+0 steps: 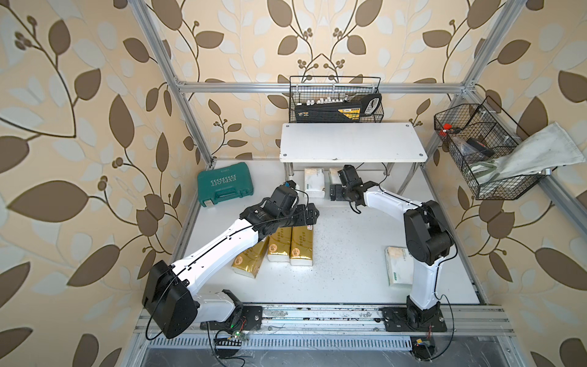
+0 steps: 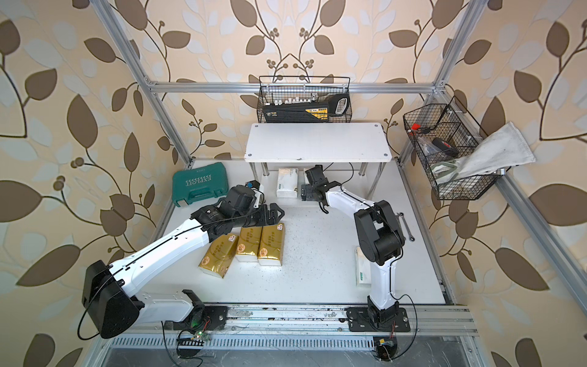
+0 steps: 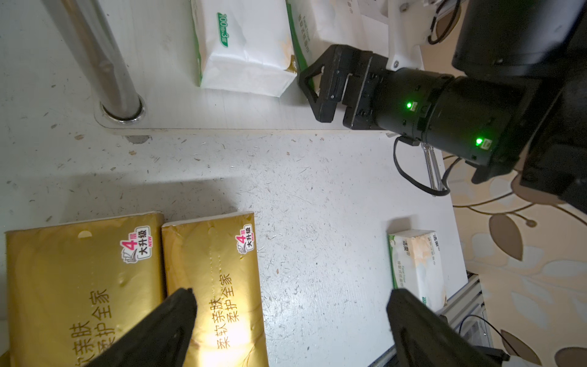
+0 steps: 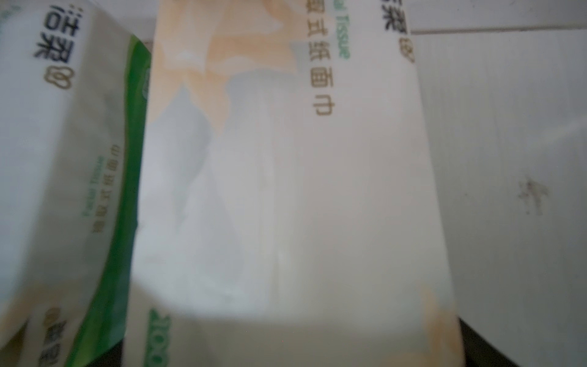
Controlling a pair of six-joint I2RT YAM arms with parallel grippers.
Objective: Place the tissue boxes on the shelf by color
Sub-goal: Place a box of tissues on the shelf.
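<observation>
Two white tissue boxes lie side by side on the lower board of the shelf, at 12 o'clock on the table. My right gripper straddles the one nearer 3 o'clock. Its jaws stand wide along that box's sides, but I cannot tell whether they are pressing it or have let go. The third white box lies at 4 o'clock near the table's edge, partly hidden behind my right arm. The three gold boxes lie in a row left of centre, none shelved. My left gripper hovers over them, jaws spread, holding nothing. I judge the job about a third done.

The top board is bare, so the gold boxes have all the room they need. The lower tier has free board toward 3 o'clock for the last white box. The top board's front edge overhangs that tier, though, and a chrome leg stands at its 9 o'clock corner. My two wrists are close together.
</observation>
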